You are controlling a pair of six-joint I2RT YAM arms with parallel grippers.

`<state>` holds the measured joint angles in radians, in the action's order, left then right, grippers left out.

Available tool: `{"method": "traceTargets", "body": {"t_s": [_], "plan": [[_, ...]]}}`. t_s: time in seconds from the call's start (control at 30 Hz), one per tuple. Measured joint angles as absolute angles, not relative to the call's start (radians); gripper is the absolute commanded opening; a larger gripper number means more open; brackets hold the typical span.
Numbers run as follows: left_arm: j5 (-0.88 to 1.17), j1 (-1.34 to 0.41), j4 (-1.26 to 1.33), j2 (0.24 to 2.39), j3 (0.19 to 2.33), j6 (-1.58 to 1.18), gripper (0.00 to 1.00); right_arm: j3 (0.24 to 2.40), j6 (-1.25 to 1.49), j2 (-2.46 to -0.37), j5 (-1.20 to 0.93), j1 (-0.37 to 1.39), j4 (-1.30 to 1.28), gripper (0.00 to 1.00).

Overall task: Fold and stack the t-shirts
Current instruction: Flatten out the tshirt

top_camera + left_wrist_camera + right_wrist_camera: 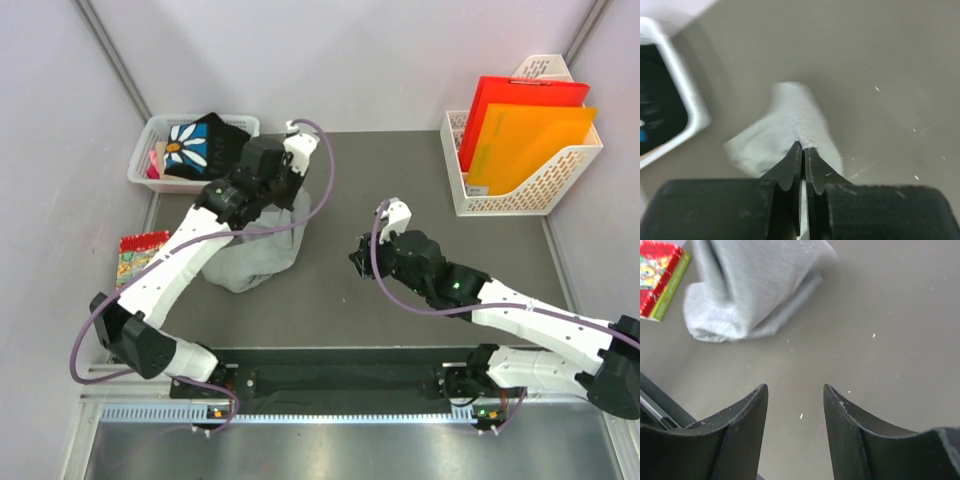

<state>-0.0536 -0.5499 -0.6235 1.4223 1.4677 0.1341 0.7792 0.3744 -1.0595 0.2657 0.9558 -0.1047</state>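
My left gripper [286,190] is shut on a pinch of the light grey t-shirt [255,250], which hangs bunched from it down to the dark table. In the left wrist view the fingertips [804,146] are closed on the grey t-shirt [790,120], and cloth shows between them. The black t-shirt with the daisy print [200,145] lies in a white basket [150,130] at the back left; the left wrist view catches that t-shirt [655,100] at its edge. My right gripper [358,255] stands open over bare table, right of the grey t-shirt [755,285], with nothing between its fingers [795,387].
A small red patterned packet [140,255] lies at the table's left edge, also the packet [660,275] in the right wrist view. A white file rack [520,190] with red and orange folders stands at the back right. Walls close in both sides.
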Motion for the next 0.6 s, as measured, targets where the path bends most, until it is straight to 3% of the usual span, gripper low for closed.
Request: {"method": "traceTargets", "body": {"t_s": [0.23,0.6], "plan": [[-0.235,-0.515,-0.645,1.413,1.733,0.107,0.0,0.746,0.358,-1.002,0.262,0.963,-0.078,0.49],[-0.24,-0.649,-0.682,1.38,1.886,0.141,0.0,0.739,0.331,-1.101,0.214,1.03,-0.013,0.49]]}}
